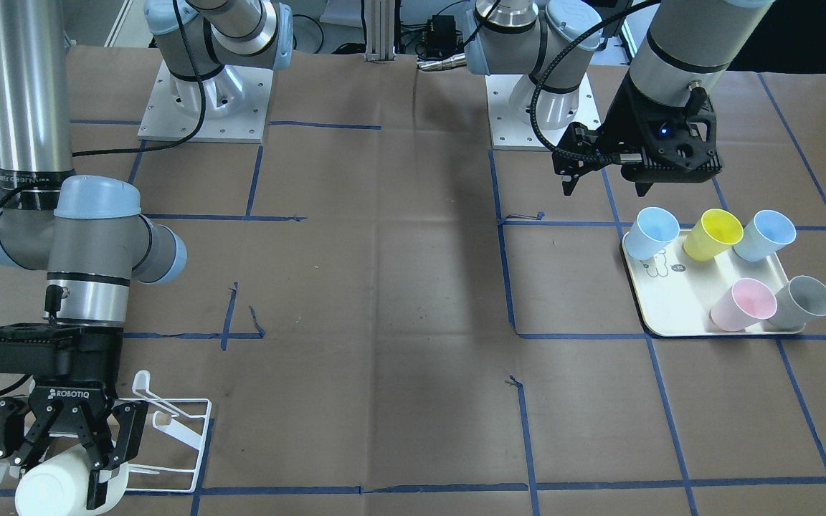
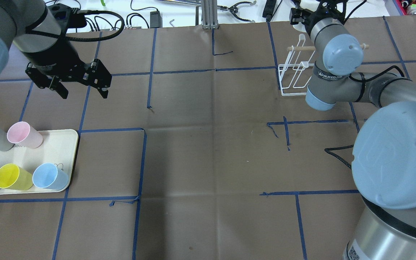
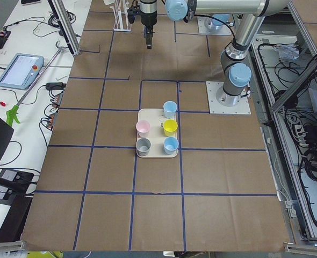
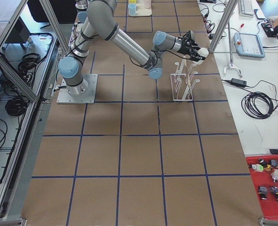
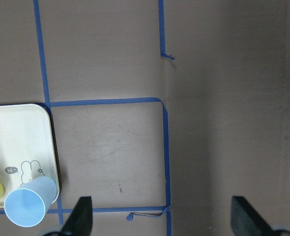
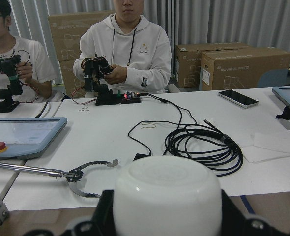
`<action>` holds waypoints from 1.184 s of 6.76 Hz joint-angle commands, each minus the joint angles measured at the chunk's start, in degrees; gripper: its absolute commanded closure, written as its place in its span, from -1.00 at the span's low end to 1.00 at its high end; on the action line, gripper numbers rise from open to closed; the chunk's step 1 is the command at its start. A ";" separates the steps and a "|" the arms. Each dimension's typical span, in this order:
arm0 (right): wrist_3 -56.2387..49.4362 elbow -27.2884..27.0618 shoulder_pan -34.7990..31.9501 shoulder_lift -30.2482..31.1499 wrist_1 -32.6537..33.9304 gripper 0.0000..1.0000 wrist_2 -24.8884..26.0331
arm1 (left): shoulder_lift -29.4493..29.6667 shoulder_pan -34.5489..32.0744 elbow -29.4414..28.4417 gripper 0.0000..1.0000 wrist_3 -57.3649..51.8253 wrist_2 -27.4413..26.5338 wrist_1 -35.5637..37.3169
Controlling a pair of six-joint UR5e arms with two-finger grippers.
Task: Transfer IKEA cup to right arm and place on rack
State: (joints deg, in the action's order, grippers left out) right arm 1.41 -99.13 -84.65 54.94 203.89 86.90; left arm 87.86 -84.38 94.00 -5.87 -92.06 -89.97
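My right gripper is shut on a white IKEA cup and holds it tipped on its side over the end of the white wire rack. The cup fills the bottom of the right wrist view between the fingers. The rack with its wooden dowel also shows in the overhead view, partly behind the right arm. My left gripper is open and empty. It hangs above the table just behind the cream tray; its spread fingertips show in the left wrist view.
The tray holds several upright cups: two light blue, a yellow, a pink and a grey. Blue tape lines cross the brown table. Beyond the table's far edge stand a white bench with cables and two seated operators.
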 commanded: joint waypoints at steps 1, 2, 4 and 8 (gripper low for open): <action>0.00 -0.44 0.01 -0.97 0.54 0.57 0.11 | -4.87 9.36 7.65 -1.00 -8.76 -0.23 0.32; 0.00 -1.66 0.01 -0.97 0.54 0.57 0.11 | -7.50 14.37 11.25 -0.99 -15.16 -0.40 0.24; 0.08 -2.90 0.01 -1.06 0.54 0.56 0.20 | -11.65 24.83 16.71 -0.99 -25.81 -0.40 0.50; 0.70 -3.17 0.01 -0.80 0.10 -0.99 0.29 | -8.95 28.66 27.86 -0.98 -29.38 0.12 17.14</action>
State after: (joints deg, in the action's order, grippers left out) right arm 1.93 -102.31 -84.64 53.95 204.19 87.18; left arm 77.63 -55.91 117.66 -35.27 -92.29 -79.15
